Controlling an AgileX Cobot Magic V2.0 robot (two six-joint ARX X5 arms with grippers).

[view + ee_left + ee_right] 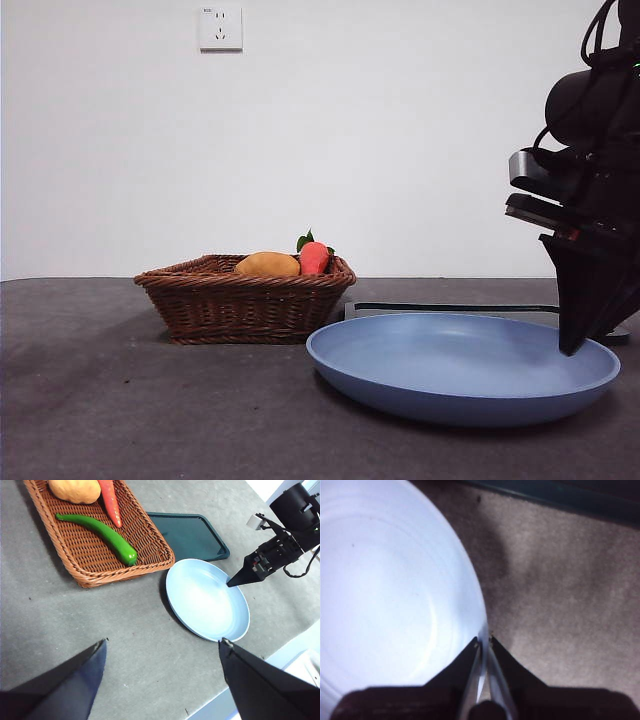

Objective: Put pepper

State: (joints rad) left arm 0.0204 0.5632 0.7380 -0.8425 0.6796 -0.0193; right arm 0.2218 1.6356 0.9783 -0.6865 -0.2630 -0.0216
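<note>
The pepper point(102, 533), a long glossy green one, lies diagonally on the floor of the wicker basket point(145, 567), alongside a red-orange carrot-like vegetable point(111, 502) and near a yellow-orange mango-like fruit point(75, 490) at the basket's far end. The basket stands on the grey bench point(75, 625), just beside a blue plate point(207, 600) with nothing on it, and a dark green tray point(187, 532) lies flat behind the plate. The right gripper point(484, 641) is down at the plate's edge, its two jaws clenched on the thin rim of the plate, which runs between their tips in the right wrist view. In the front view that arm comes in dark from the right side. The left gripper point(162, 647) hovers high over bare bench, well apart from the basket, its jaws released and spread wide, grasping nothing.
</note>
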